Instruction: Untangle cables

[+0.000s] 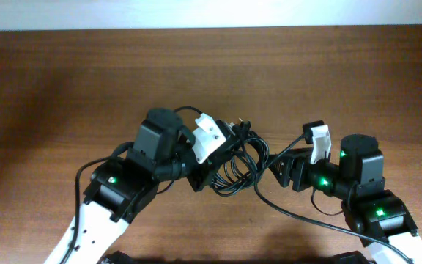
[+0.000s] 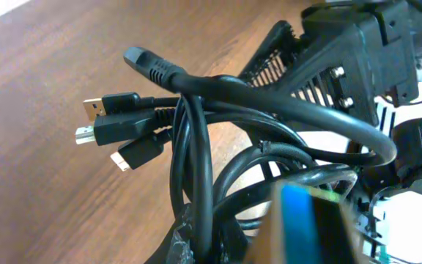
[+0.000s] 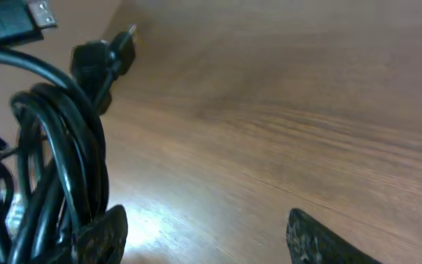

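The cables [image 1: 239, 160] form one black tangled bundle of loops at mid-table, lifted between the two arms. In the left wrist view the cables [image 2: 196, 147] fan out with several plugs [image 2: 112, 125], some yellowish-tipped, pointing left. My left gripper [image 1: 209, 170] is shut on the bundle's upper part, and its fingers [image 2: 189, 235] pinch the strands above the hanging loops. My right gripper [image 1: 278, 165] stands open just right of the bundle. In the right wrist view its fingers [image 3: 101, 235] are wide apart with bare table between them, and the cables [image 3: 64, 147] hang against the left finger.
A thin black cord [image 1: 299, 216] trails from the right gripper's camera toward the front right, over the right arm. The brown wooden table [image 1: 64, 81] stretches to a pale wall edge at the back. The two arms' bodies come in from the front left and front right.
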You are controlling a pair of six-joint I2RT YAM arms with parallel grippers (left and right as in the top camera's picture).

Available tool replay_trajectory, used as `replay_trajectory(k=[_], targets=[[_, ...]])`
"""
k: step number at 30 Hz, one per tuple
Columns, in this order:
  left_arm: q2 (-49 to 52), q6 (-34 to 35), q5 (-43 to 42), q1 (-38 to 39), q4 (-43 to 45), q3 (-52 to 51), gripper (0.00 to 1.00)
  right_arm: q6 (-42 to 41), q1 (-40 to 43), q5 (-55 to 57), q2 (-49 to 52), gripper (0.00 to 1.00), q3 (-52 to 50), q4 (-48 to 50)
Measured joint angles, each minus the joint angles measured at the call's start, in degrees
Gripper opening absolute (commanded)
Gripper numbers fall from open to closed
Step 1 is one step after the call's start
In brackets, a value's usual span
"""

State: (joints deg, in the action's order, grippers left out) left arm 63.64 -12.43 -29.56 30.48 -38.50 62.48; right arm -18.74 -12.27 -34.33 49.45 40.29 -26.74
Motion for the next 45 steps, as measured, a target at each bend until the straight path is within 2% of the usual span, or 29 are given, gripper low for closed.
replay_trajectory(k=[9,18,22,25,29,33,39,45], targets=[[-6.1,-5.0,0.0,-0.8,0.0,0.0,0.00,-2.5,0.0,-8.9,0.0,0.69,0.0,10.3],[-9.2,-5.8,0.0,-10.5,0.3,0.0,0.00,-3.8,0.0,-14.1,0.0,0.69,0.0,16.1],[-9.2,-5.0,0.0,-11.8,1.0,0.0,0.00,-5.3,0.0,-16.9,0.0,0.69,0.0,17.0],[-9.2,-3.7,-0.3,-11.8,1.9,0.0,0.00,-6.6,0.0,-19.2,0.0,0.73,0.0,17.9],[-9.2,-0.9,-3.3,-11.8,4.2,0.0,0.00,-8.9,0.0,-22.0,0.0,0.73,0.0,20.1],[-9.0,5.2,-5.0,-11.8,4.5,0.0,0.00,-9.8,0.0,-26.2,0.0,0.73,0.0,24.6],[-5.2,14.8,-5.7,-11.8,4.5,0.0,0.00,-10.1,0.0,-29.7,0.0,0.73,0.0,25.1],[-3.2,18.8,-8.4,-11.8,4.5,0.0,0.00,-10.2,0.0,-30.3,0.0,0.74,0.0,25.1]])
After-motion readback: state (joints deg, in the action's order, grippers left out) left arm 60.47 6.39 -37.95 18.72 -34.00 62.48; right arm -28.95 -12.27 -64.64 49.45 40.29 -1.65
